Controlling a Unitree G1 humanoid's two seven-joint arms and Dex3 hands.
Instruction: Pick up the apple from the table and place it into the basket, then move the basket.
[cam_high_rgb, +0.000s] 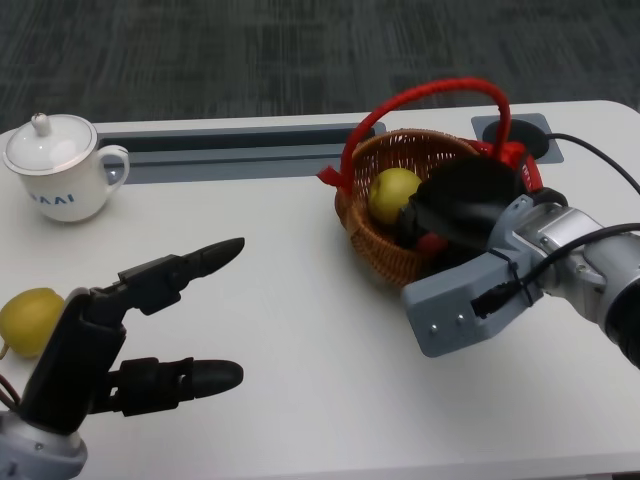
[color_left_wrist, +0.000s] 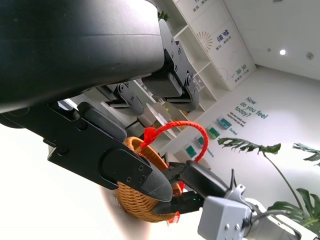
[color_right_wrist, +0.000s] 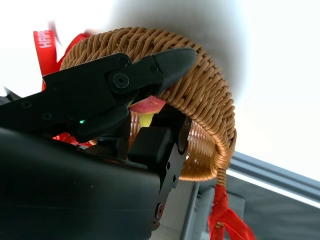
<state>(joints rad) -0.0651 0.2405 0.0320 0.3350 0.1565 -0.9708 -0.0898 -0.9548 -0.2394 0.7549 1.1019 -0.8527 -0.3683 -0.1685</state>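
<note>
fingers of our right hand (cam_high_rgb: 462, 208) are at the near rim of the round woven wicker basket with red handle (cam_high_rgb: 372, 215), a yellow-green apple (cam_high_rgb: 393, 193) inside; what they hold, if anything, is unclear. our left hand (cam_high_rgb: 120, 330) hovers released, near left.

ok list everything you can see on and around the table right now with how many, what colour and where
Basket: one, woven brown with a red handle, right side of the table.
Yellow-green fruit: two; one inside the basket, one at the table's left edge.
Red-and-yellow fruit: one, in the basket under the right hand's fingers.
Lidded cup: one, white, far left corner.
Table: one, white.
Cable: one, black, far right.
Left hand: black, fingers apart, holds nothing, lower left.
Right hand: black, at the near rim of the basket; hold on the rim or the fruit unclear.
</note>
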